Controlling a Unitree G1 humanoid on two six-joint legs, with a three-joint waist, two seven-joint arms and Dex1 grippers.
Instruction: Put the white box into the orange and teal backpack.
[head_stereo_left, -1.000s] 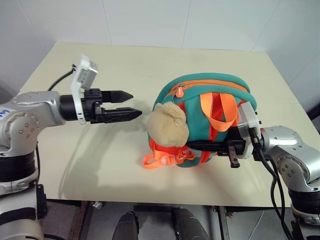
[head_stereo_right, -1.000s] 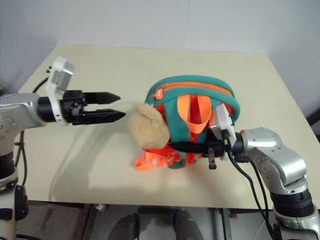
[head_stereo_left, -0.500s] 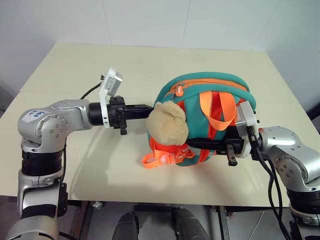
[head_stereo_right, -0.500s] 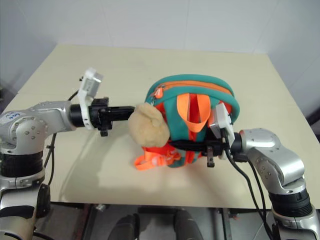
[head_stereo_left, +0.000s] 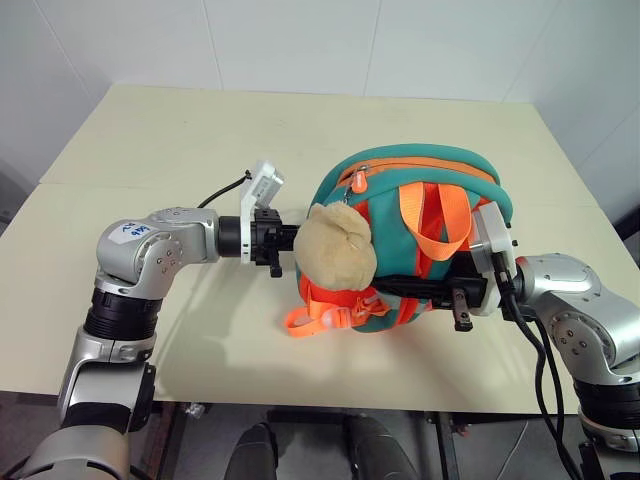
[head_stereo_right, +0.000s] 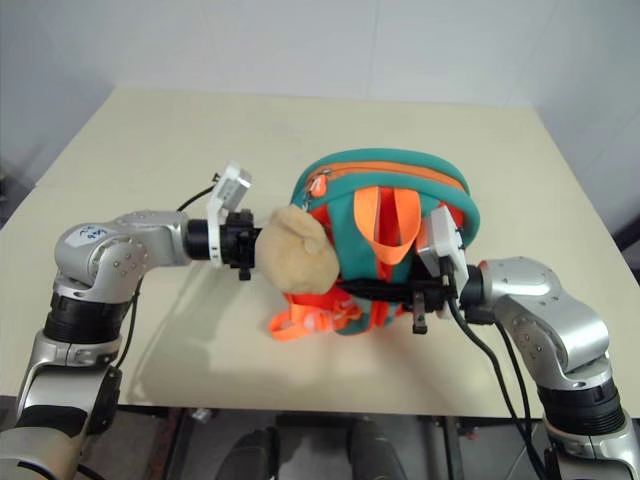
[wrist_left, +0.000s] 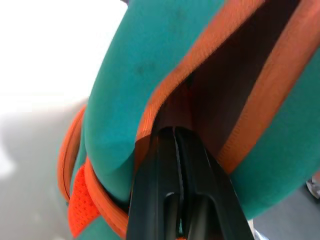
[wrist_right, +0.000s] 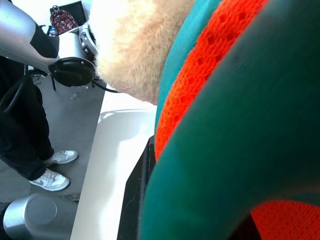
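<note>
The orange and teal backpack (head_stereo_left: 420, 175) lies on the table with its orange handles up and a tan plush charm (head_stereo_left: 335, 250) hanging at its left side. My left gripper (wrist_left: 174, 131) is shut with nothing between its fingers. Its tips are inside the backpack's open, orange-edged mouth, tucked behind the plush charm in the head views. My right gripper (head_stereo_left: 400, 287) reaches across the backpack's front from the right and is shut on the backpack's lower teal part. The white box is out of view.
The cream table (head_stereo_left: 200, 130) has free room to the left of and behind the backpack, and a white wall stands beyond its far edge. A person's legs and shoes (wrist_right: 50, 175) stand on the floor past the table's near edge.
My left gripper has shut and moved right to the backpack, its fingers now slipped behind the plush charm. The right arm and the backpack have stayed put.
</note>
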